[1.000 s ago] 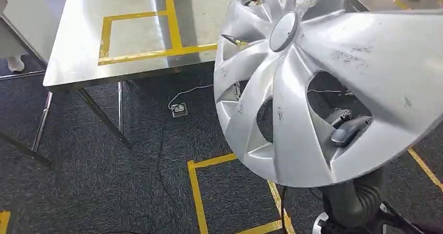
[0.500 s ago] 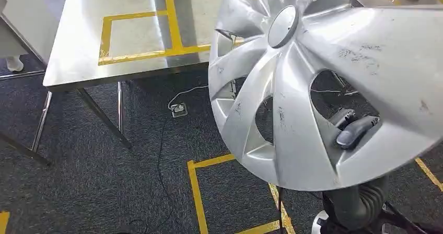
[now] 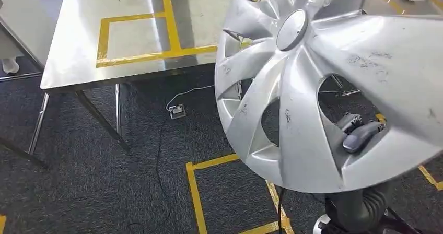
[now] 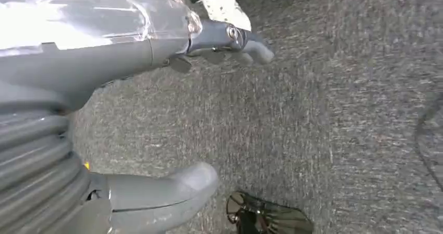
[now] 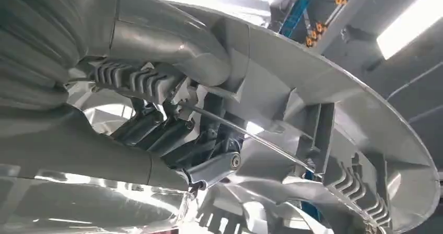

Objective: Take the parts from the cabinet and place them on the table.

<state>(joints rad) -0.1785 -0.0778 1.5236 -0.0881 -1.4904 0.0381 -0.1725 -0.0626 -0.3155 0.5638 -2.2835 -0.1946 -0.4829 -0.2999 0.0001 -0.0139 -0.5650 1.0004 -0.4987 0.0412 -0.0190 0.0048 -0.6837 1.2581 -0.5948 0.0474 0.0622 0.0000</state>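
Above dark carpet, right hand grips scuffed silver hubcap.

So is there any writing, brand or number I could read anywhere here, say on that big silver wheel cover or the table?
None can be read.
Round centre cap of the silver plastic wheel cover: blank, no logo showing.
Shiny steel table: yellow tape lines, no text.
Dark carpet floor: yellow tape, no words.
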